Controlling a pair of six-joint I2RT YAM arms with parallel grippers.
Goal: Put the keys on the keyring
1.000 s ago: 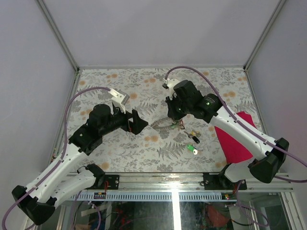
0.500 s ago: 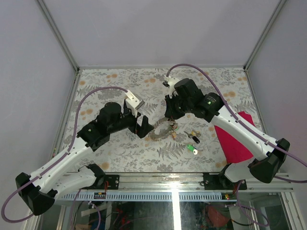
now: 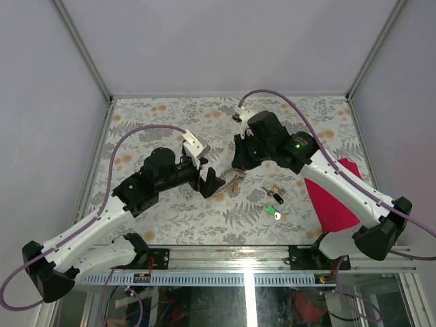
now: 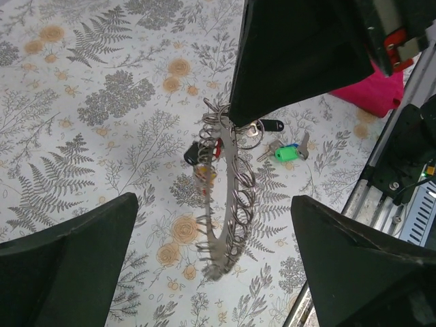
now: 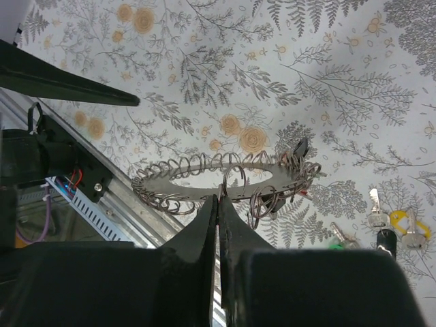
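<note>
Our right gripper has its fingers pressed together, pinching one loop of the keyring, a flat silvery oval edged with linked rings that hangs below it over the middle of the floral table. Whether its lower end touches the table we cannot tell. Keys with black, red and yellow heads dangle from it. Our left gripper, at 9 o'clock of the keyring, is spread wide, holding nothing. The loose keys lie at 4 o'clock of it, the crimson cloth beyond at 3 o'clock.
</note>
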